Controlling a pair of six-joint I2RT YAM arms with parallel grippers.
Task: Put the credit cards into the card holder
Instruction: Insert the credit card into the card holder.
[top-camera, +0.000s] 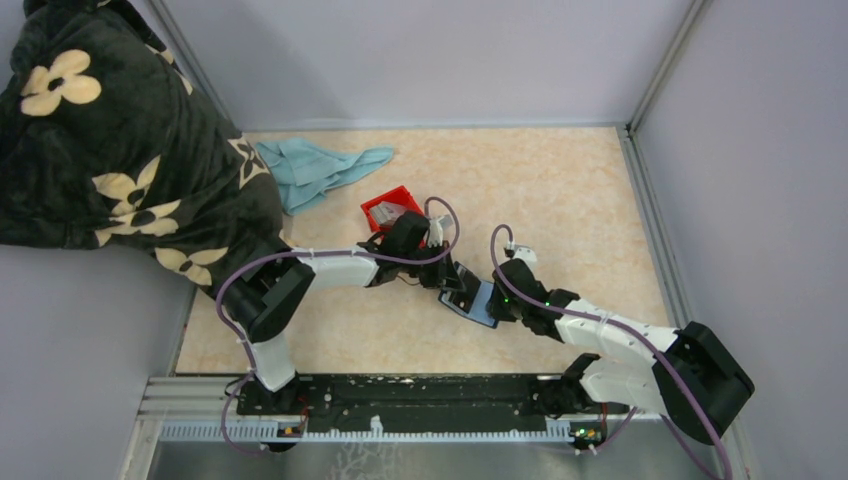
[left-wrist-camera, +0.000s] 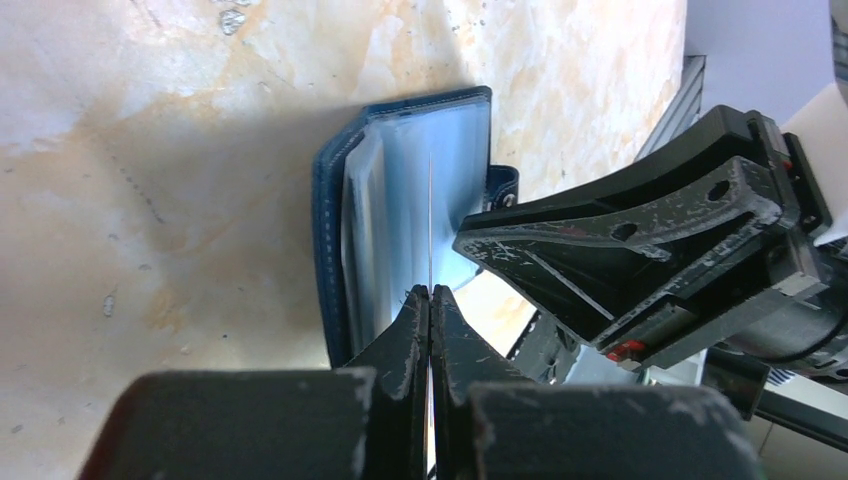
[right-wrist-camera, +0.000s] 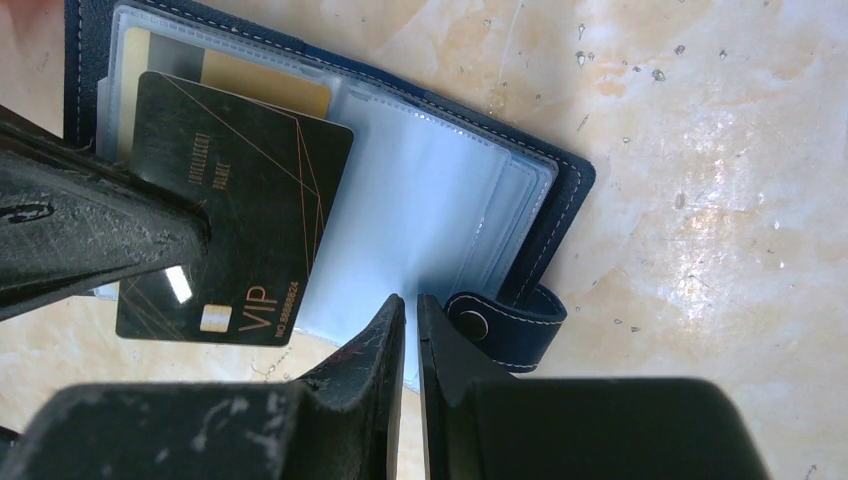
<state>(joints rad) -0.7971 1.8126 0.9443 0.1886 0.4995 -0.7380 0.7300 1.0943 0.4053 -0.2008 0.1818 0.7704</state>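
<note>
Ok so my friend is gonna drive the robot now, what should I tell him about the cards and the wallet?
The left end effector is shut on the black VIP card, holding it over the open card holder.
The right end effector looks pinched on a clear sleeve of the holder, beside the snap tab.
Done: one gold card sits in a sleeve.
Left to do: slide the VIP card into a sleeve, since it is not clearly in one. Then fetch the greyish cards from the red bin.
</note>
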